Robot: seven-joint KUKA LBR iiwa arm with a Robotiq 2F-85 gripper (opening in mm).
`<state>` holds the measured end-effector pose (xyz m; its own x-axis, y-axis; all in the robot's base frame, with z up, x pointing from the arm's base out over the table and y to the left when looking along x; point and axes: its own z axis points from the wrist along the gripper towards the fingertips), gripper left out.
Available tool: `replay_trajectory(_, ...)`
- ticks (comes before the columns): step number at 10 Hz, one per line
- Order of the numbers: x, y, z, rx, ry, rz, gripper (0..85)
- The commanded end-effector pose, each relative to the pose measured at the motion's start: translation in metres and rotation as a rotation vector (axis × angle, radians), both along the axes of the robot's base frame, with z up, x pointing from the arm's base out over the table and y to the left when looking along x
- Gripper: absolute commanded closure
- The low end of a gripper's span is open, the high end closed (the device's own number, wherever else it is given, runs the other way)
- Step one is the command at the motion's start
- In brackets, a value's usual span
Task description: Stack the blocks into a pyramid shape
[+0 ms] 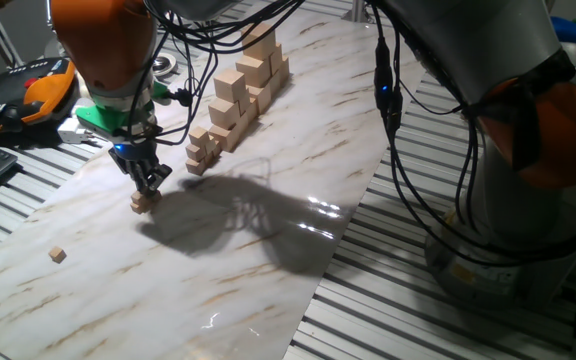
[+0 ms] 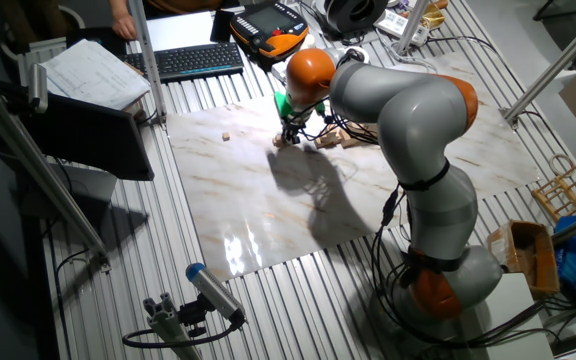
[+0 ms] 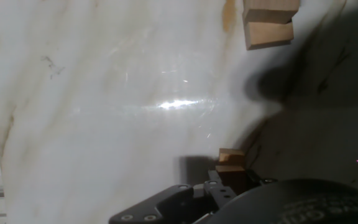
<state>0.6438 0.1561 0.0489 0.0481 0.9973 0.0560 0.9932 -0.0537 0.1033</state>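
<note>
The marbled counter (image 1: pixel 268 230) carries a tall stepped stack of big pale cubes (image 1: pixel 240 95) toward its far edge. In front of it the hand (image 1: pixel 147 184) hangs low, its fingers pointing down at a small tan block (image 1: pixel 144 202) that is on top of other small blocks, at the fingertips. Whether the fingers grip it or stand apart, I cannot tell. Another small block (image 1: pixel 58 255) lies well apart, nearer the counter's front corner. In the hand view most of the fingers are cut off.

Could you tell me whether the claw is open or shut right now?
I cannot tell. The small block is on top of other small blocks, at the tips of the claw fingers, but whether they grip it or stand apart does not show.
</note>
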Motion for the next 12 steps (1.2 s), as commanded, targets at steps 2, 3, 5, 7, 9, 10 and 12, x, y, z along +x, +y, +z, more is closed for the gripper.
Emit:
replay_trajectory(2,0.0001,0.0,-0.0002,0.0,0.0,-0.002,68.0)
replay_trajectory(3,0.0,-0.0001,-0.0004,0.003,0.003,-0.001,68.0)
replay_trajectory(5,-0.0003,-0.0006,-0.0012,0.006,0.008,0.0,68.0)
replay_trajectory(7,-0.0003,-0.0008,-0.0012,0.004,0.008,0.002,68.0)
replay_trajectory(9,-0.0003,-0.0007,-0.0013,0.004,0.005,-0.006,68.0)
replay_trajectory(10,-0.0002,-0.0007,-0.0014,0.006,0.005,-0.009,68.0)
replay_trajectory(12,-0.0004,-0.0011,-0.0015,0.006,0.005,-0.009,68.0)
